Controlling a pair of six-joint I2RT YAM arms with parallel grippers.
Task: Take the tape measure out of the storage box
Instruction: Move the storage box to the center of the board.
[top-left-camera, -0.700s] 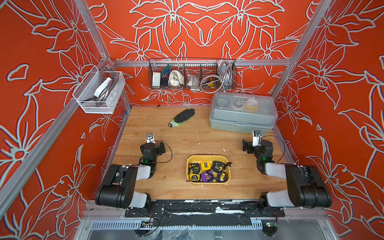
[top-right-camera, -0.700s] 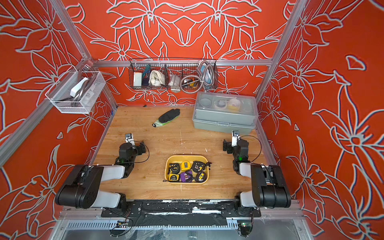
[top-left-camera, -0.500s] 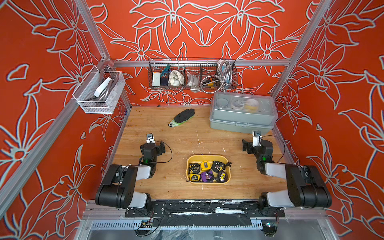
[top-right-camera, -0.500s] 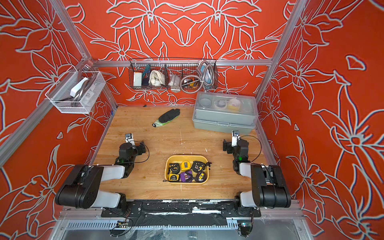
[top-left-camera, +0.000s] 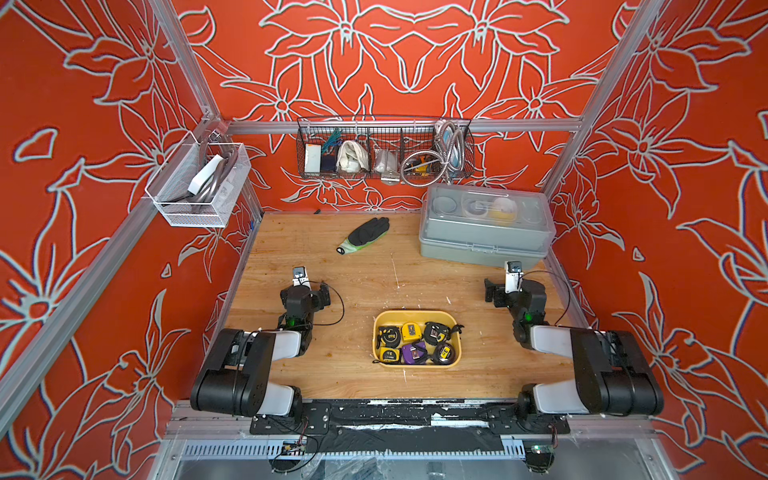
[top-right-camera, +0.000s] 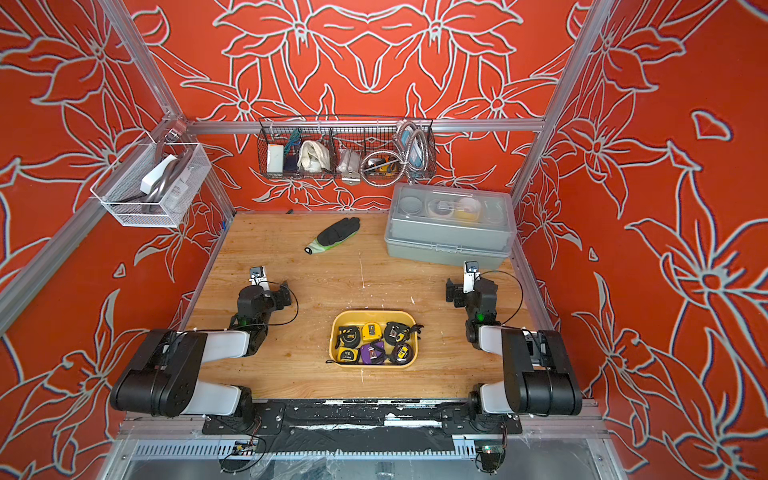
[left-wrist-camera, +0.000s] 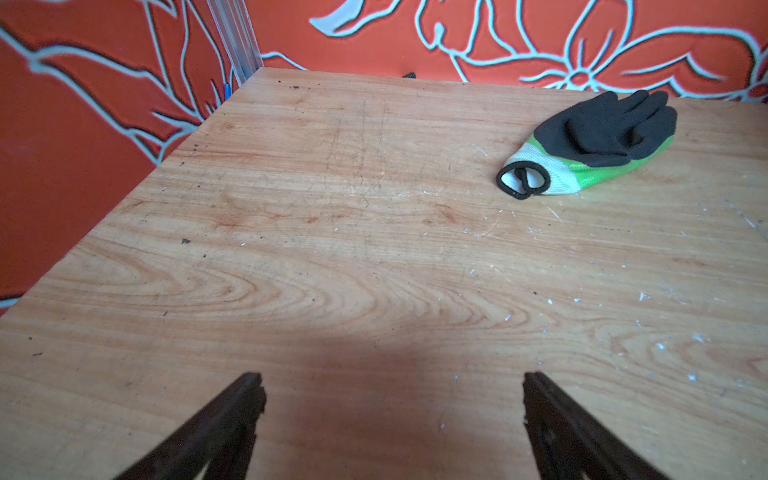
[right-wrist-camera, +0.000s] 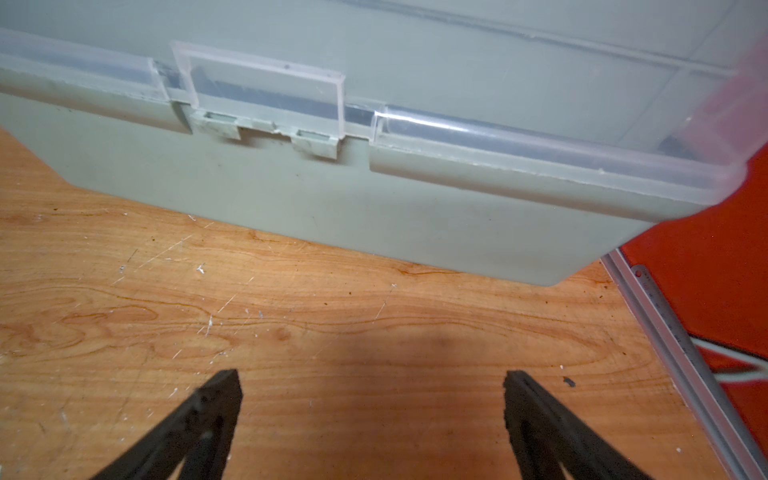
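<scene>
Noted scratched light wooden tabletop (top-left-camera: 374, 274) enclosed by orange flower-patterned walls (top-left-camera: 395, 62). At far right corner: large grey plastic case with clear lid (top-left-camera: 484, 237), lid down. Left gripper (left-wrist-camera: 390, 386) low over bare wood on the left side, jaws spread wide, nothing between them. Right gripper (right-wrist-camera: 372, 384) likewise spread wide and empty, pointed at the grey case's front wall, near it but not touching. Between the two grippers, toward the near edge: shallow yellow plastic storage box (top-left-camera: 415, 314), rounded corners, lidless, well apart from both grippers. Toward far middle: black-and-green work glove (top-left-camera: 363, 235) lying flat, cuff end nearer the left gripper. Inside the storage box: six tape measures (top-left-camera: 413, 353) packed in two rows. Black-and-yellow, yellow, black behind; yellow, purple, black in front. All untouched.
</scene>
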